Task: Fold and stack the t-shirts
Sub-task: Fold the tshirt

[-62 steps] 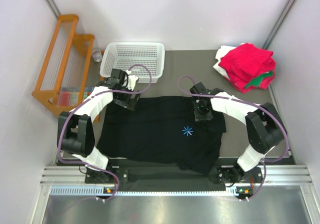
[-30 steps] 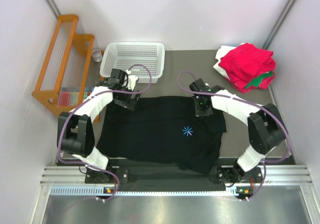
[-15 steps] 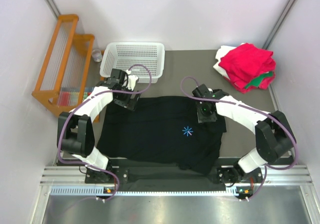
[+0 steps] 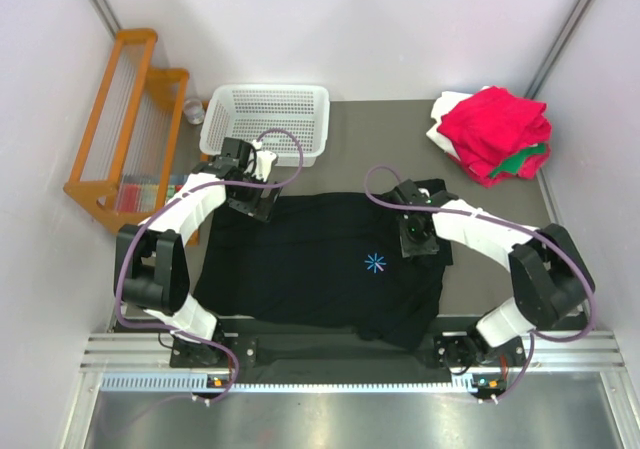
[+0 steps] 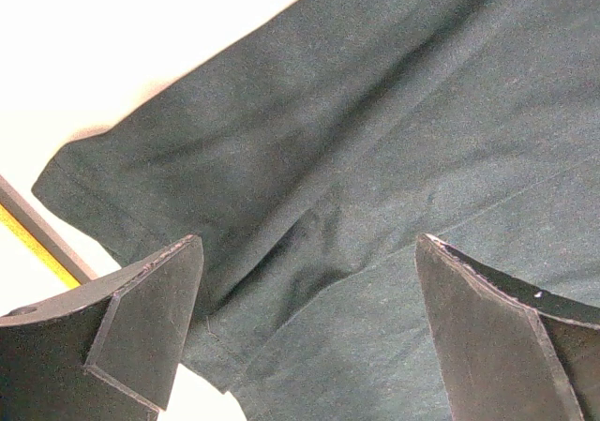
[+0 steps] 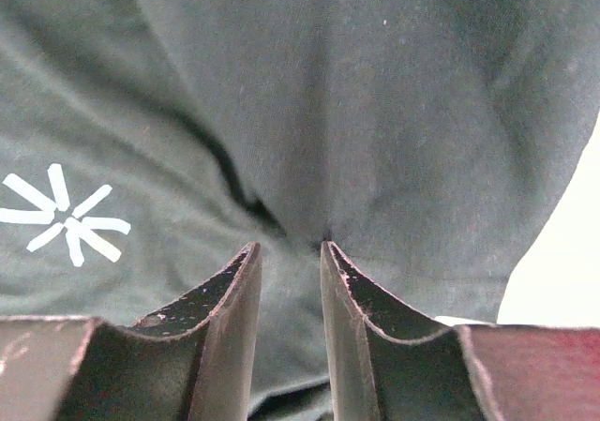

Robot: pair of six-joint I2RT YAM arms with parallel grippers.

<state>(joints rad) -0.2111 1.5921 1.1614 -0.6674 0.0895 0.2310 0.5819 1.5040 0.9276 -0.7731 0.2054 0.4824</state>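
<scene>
A large black t-shirt (image 4: 320, 269) lies spread flat on the table, its light-blue starburst mark (image 4: 375, 262) near the middle. My left gripper (image 4: 258, 207) hovers wide open over the shirt's far-left sleeve; the wrist view shows the cloth (image 5: 375, 112) under the left gripper (image 5: 307, 243), with nothing between the fingers. My right gripper (image 4: 415, 239) is on the shirt's right chest, just right of the starburst (image 6: 66, 215). In the wrist view the right gripper (image 6: 289, 245) is open by a narrow gap, tips pressing into puckered cloth (image 6: 375, 93). Folded red (image 4: 495, 124), green (image 4: 530, 156) and white (image 4: 445, 119) t-shirts are piled at the far right.
A white perforated basket (image 4: 268, 119) stands at the back, just beyond my left gripper. An orange wooden rack (image 4: 125, 119) stands off the table's left side. The shirt's near hem reaches the table's front edge by the arm bases.
My right gripper has slid from the collar area toward the near right over the shirt, and its jaws have parted slightly wider, still to a narrow gap. The left arm has not moved.
</scene>
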